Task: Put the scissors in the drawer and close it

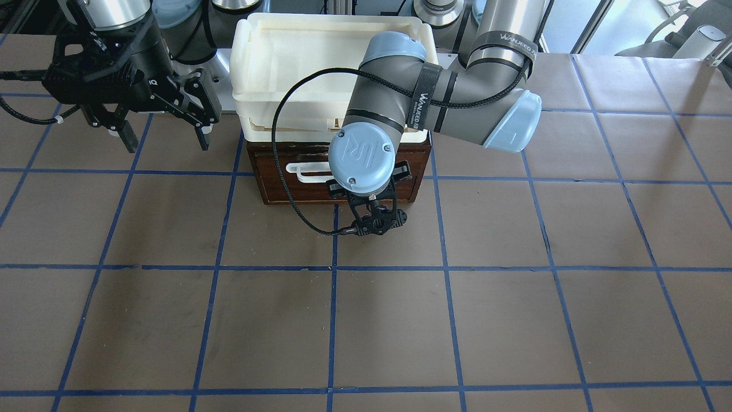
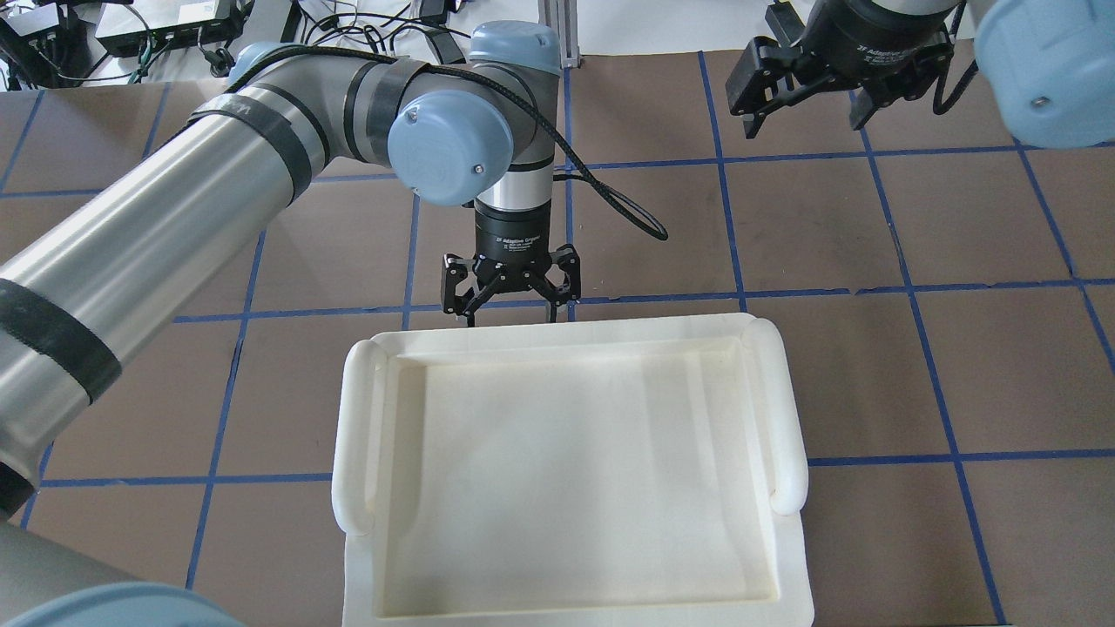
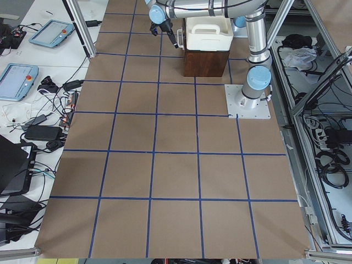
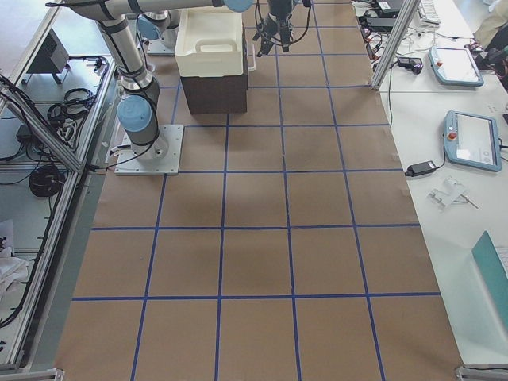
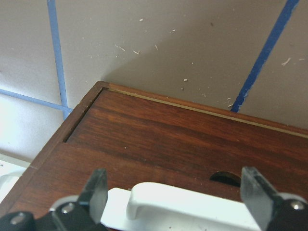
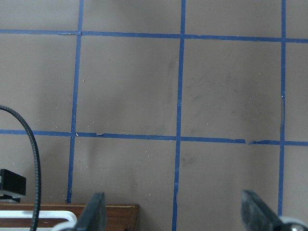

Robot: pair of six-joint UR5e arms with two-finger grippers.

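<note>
1. Left wrist-mounted camera gives me the drawer shut, its dark wood front level with the cabinet frame and facing away from the robot's base.
2. Its white bar handle runs sideways along that front.
3. My left gripper is spread wide and empty just in front of the handle, fingers lined up along the bar rather than across it. I cannot tell whether they touch it.
4. My right gripper hangs spread wide, holding nothing, over the table beside the cabinet.
5. I can find the scissors in no view.
6. A cream tray sits on top of the cabinet.
</note>
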